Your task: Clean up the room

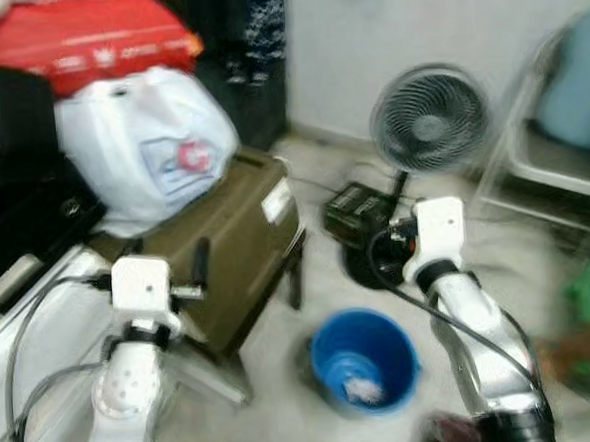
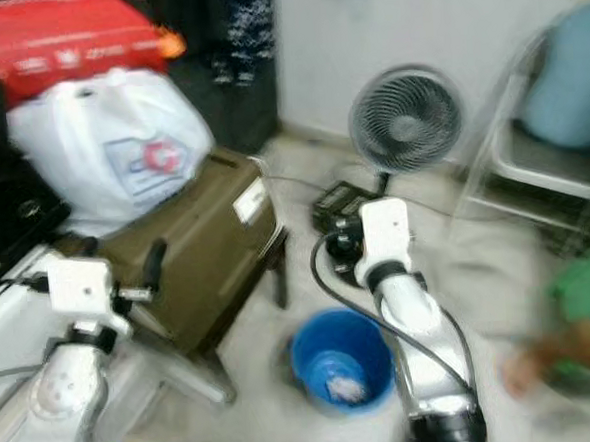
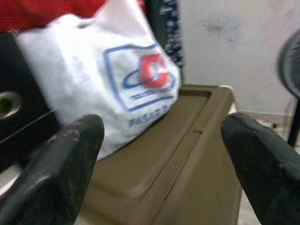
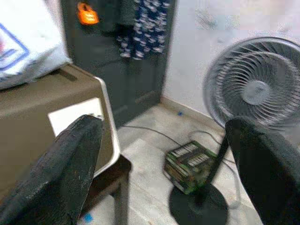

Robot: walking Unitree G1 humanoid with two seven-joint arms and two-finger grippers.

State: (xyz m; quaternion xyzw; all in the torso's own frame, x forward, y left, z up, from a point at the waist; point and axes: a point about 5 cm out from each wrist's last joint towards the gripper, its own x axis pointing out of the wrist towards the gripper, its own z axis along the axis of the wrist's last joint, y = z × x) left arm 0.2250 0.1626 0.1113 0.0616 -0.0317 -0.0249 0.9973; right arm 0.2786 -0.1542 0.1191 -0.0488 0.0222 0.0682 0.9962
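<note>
While both arms are raised in front of the body with nothing between their fingers, the robot seems to be looking for something to tidy rather than handling anything, and the blur in the head views fits a moving camera. The left gripper (image 3: 159, 154) has its fingers spread wide apart, pointing at the olive-brown case (image 1: 238, 246) and the white plastic bag (image 1: 145, 145) that leans on top of it, a sign that this pile may be its target, though it touches neither. The right gripper (image 4: 164, 164) is likewise spread and empty, aimed toward the floor fan (image 1: 429, 123) and the dark green box (image 1: 360, 212) lying near the fan's base. A blue bucket (image 1: 364, 362) stands on the floor between the two arms with something pale and crumpled at its bottom, so it probably serves as the bin for collected litter. A red box (image 1: 83, 39) sits above the bag, behind a black case.
</note>
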